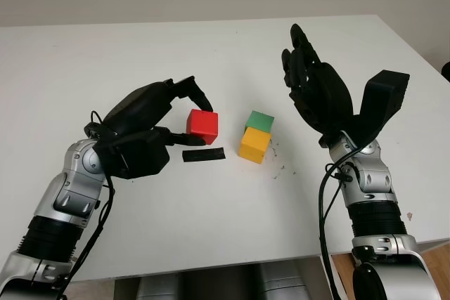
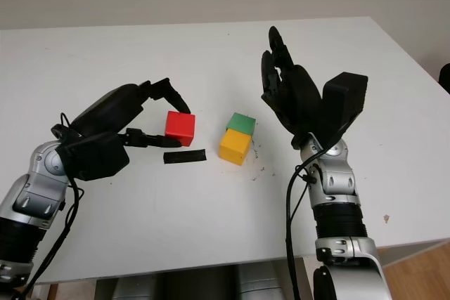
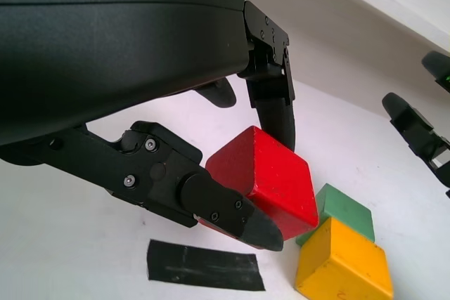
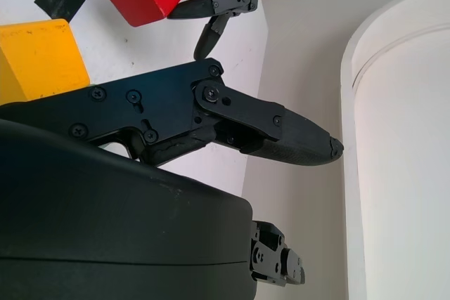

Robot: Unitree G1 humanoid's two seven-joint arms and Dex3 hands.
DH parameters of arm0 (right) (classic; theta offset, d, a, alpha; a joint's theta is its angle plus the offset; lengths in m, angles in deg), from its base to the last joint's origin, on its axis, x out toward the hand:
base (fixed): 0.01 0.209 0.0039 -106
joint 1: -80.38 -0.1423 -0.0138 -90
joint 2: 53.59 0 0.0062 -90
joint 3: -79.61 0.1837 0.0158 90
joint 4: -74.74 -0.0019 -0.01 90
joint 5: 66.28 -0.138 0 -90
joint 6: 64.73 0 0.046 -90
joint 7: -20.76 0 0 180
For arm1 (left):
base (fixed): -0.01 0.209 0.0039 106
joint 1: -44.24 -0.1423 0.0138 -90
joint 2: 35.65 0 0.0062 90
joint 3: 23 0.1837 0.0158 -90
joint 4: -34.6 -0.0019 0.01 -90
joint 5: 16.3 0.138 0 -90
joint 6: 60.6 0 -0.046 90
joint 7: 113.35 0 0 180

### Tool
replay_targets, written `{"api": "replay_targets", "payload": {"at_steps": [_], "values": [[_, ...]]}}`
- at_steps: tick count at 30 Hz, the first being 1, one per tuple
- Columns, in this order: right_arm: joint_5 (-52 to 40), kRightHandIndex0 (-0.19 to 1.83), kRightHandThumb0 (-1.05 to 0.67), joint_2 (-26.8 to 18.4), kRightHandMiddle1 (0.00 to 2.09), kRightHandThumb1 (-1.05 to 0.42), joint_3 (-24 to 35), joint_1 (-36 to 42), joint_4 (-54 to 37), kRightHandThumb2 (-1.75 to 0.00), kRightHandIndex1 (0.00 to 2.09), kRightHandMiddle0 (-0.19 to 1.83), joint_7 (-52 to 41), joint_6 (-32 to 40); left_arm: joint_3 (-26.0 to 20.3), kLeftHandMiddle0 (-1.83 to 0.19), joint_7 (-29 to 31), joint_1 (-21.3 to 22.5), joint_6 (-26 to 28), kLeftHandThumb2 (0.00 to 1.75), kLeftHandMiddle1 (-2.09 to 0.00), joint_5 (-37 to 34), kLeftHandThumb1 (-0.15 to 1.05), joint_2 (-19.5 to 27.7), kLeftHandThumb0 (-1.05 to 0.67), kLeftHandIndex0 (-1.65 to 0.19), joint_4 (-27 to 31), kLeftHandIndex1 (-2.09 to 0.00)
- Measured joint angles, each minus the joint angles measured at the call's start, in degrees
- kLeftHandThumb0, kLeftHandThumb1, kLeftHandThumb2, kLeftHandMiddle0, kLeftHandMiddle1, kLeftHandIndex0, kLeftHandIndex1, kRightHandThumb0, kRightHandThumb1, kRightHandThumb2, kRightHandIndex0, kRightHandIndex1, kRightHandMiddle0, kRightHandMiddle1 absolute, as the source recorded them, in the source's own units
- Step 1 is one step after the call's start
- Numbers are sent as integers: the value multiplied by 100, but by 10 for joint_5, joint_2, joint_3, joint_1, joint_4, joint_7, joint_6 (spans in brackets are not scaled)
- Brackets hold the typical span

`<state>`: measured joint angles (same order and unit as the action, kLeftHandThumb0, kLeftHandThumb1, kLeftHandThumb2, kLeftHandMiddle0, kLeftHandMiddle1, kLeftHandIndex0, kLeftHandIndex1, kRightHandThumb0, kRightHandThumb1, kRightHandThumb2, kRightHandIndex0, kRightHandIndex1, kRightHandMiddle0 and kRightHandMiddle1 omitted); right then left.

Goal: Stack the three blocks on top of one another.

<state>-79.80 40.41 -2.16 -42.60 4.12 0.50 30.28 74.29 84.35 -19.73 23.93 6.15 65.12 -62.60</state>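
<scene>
On the white worktop point(image 1: 211, 223), the left robot hand point(image 1: 184, 114) pinches the red block point(image 1: 202, 126) between its fingers, holding it lifted just above a strip of black tape point(image 1: 203, 154) (the strip lies flat on the surface). Just to the right, the green block point(image 1: 259, 121) sits right behind the yellow block point(image 1: 254, 145), slightly offset. Farther right, the right robot hand point(image 1: 313, 86) is raised beside that pair, open and holding nothing.
</scene>
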Motion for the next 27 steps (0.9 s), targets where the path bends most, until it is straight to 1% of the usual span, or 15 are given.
{"api": "replay_targets", "payload": {"at_steps": [5, 9, 15, 20, 27], "values": [[0, -19, -68, -1, 0, -105, 0, 0, 0, -72, 0, -19, -2, 0, 1, -9, -2, 0, 36, 5, -50, -14, 100, -19, -44, -32, -5, -159], [0, -19, -67, -1, 0, -105, 0, 0, 0, -73, 0, -19, -1, 0, 2, -9, 0, 0, 53, 5, -49, -24, 100, -28, -44, -32, -5, -161], [0, -19, -67, -1, 0, -105, 0, 0, 0, -73, 0, -19, -1, 0, 11, -11, 2, -1, 65, 5, -48, -13, 99, -27, -46, -32, -5, -162], [0, -19, -67, -1, 0, -105, 0, 0, 0, -73, 0, -19, -1, 0, 17, -12, 2, -2, 65, 5, -49, 1, 98, -21, -45, -30, -5, -162], [-1, -19, -67, -1, 0, -105, 0, 0, 0, -72, 0, -19, -1, 1, 27, -13, 10, -5, 73, 5, -48, 16, 97, -14, -45, -30, 0, -156]]}}
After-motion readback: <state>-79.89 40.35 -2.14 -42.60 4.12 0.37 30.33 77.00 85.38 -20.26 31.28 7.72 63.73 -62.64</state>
